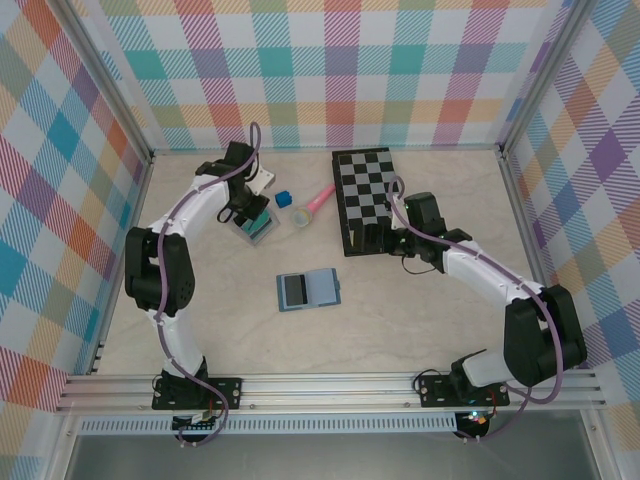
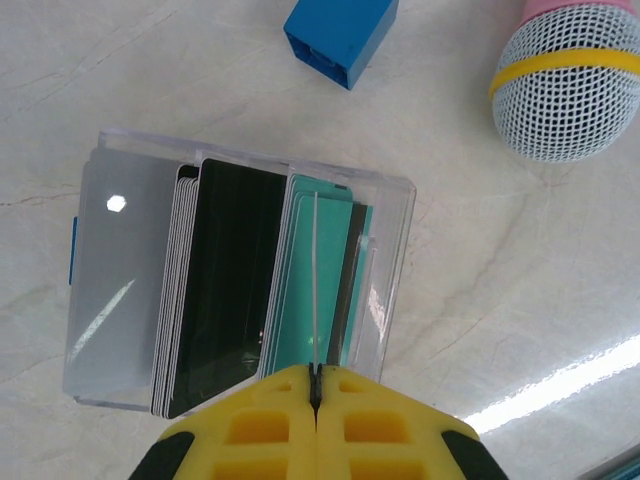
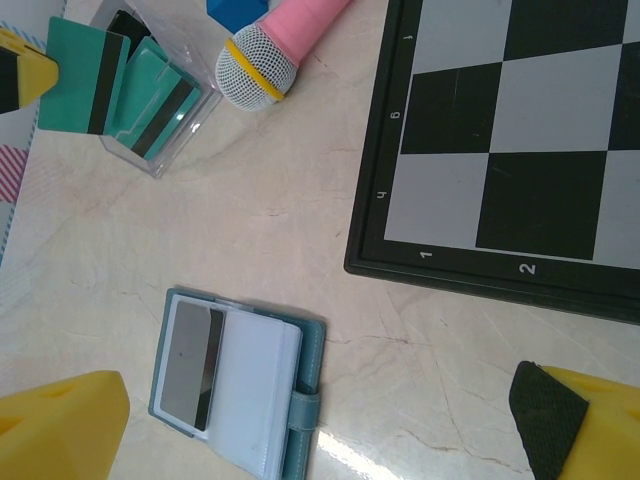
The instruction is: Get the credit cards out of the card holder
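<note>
Left wrist view: the left gripper [image 2: 316, 385] is pinched tight on a teal card [image 2: 316, 290], seen edge-on at the clear box [image 2: 395, 260] — the right gripper [image 3: 315, 420] gapes wide above the near end of the chessboard.

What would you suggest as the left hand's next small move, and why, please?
Probably lower a little and open the left hand, dropping the teal card into the clear box. The hand is shut on that card's edge, directly over the box where other cards already stand, so releasing it looks like the only step left.
</note>
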`<move>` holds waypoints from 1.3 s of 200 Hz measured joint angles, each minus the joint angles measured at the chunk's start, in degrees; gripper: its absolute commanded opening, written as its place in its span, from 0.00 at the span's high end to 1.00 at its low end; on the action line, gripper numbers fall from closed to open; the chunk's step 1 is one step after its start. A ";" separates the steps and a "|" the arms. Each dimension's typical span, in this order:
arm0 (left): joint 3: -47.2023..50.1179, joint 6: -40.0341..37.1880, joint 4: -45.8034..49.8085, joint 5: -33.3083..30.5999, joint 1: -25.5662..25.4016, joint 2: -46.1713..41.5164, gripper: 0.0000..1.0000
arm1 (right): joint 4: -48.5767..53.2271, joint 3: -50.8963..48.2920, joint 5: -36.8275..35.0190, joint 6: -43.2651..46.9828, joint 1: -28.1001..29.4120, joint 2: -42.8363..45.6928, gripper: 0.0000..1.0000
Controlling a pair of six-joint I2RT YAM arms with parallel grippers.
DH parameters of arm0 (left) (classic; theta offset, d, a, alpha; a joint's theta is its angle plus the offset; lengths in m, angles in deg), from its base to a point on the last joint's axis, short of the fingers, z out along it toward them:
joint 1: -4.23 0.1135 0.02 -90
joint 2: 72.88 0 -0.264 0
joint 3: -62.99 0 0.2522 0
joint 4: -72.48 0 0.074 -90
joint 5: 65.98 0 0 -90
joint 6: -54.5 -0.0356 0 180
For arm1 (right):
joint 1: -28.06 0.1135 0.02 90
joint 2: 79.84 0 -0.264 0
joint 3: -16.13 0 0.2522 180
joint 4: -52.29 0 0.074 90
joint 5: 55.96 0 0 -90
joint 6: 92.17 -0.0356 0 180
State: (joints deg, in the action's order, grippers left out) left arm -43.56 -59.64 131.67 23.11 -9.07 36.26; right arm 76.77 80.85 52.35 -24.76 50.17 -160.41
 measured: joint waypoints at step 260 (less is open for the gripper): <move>34.75 52.96 -5.90 3.93 -0.13 -32.79 0.35 | 2.29 7.89 3.15 -7.85 14.25 -10.45 0.24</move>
State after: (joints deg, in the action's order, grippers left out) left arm -8.81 -6.68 125.77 27.04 -9.20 3.48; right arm 79.06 88.74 55.50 -32.61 64.42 -170.86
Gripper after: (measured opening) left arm 0.633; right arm 0.788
